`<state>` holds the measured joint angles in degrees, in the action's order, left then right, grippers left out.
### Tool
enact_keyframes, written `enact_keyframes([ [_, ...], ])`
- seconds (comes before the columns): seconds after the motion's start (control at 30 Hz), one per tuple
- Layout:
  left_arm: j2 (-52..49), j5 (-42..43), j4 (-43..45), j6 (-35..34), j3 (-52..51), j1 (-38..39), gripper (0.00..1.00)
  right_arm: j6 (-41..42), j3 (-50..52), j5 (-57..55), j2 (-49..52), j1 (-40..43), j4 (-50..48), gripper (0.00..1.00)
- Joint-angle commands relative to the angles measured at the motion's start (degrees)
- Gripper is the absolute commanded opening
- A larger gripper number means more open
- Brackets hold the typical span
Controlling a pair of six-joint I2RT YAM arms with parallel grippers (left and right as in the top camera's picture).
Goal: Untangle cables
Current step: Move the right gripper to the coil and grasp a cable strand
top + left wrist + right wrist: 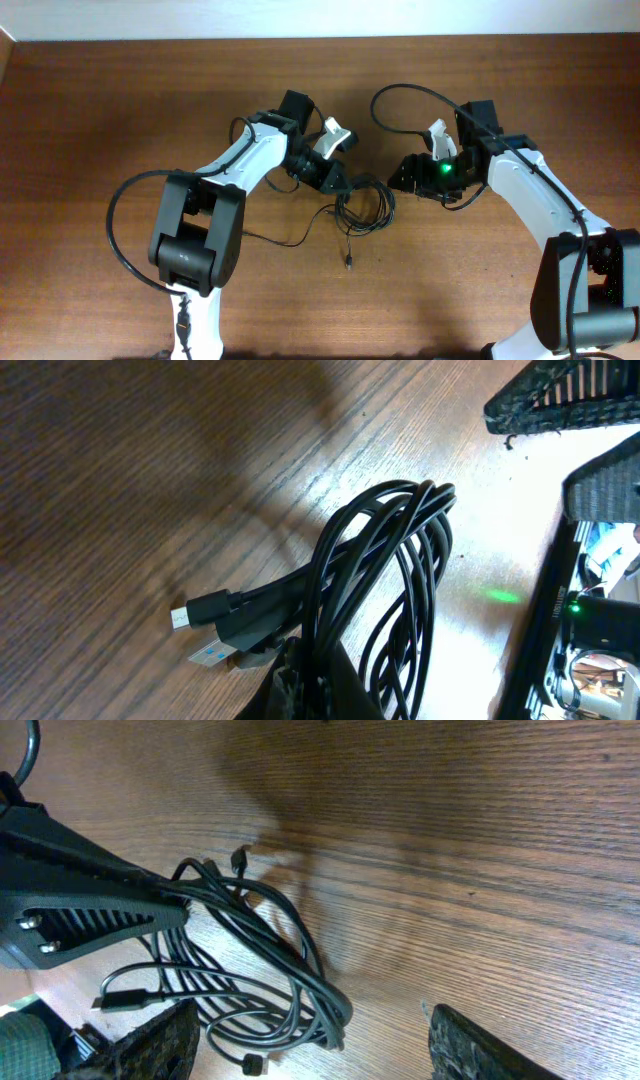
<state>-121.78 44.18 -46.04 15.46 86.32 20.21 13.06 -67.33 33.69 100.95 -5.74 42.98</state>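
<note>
The cables point(365, 205) lie as a tangled black bundle at the table's middle, between my two grippers. One loose tail ends in a small plug point(348, 262) nearer the front. My left gripper point(335, 183) is shut on the bundle's left side. In the left wrist view the strands point(390, 560) run down into its fingers point(320, 690), with two plugs point(205, 635) lying beside them. My right gripper point(400, 180) is open just right of the bundle. In the right wrist view its fingers point(310, 1050) straddle the loops point(290, 975), and the left gripper point(90, 910) shows gripping them.
Thick black arm cables arc over the table behind the right arm point(400, 95) and left of the left arm's base point(115, 230). A thin strand point(290, 243) trails left from the bundle toward the left arm. The table's far edge meets a white wall point(320, 15).
</note>
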Motion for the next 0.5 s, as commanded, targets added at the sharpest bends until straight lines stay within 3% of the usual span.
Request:
enact_keyframes([
  [0.0, -0.9, 2.9, -0.1, 0.9, -0.2, 0.2, 0.0, -0.7, 0.0, -3.2, 0.7, -0.6, -0.2, 0.73],
  [0.1, -0.9, 3.3, -0.1, 0.9, -0.2, 0.2, 0.0, -0.7, 0.0, -5.6, 0.7, -3.3, -1.7, 0.73],
  [0.23, -0.9, 3.2, -0.1, 0.9, -0.2, 0.2, 0.0, -0.6, 0.0, -15.2, 0.7, -9.3, -3.5, 0.52],
  [0.4, -0.9, 3.2, -0.1, 0.9, -0.2, 0.2, 0.0, -0.6, 0.1, -20.9, 0.7, -13.5, -5.1, 0.51],
  [0.47, -0.9, 3.2, -0.1, 0.9, -0.2, 0.2, 0.0, -0.6, 0.1, -21.0, 0.7, -13.8, -5.8, 0.44],
])
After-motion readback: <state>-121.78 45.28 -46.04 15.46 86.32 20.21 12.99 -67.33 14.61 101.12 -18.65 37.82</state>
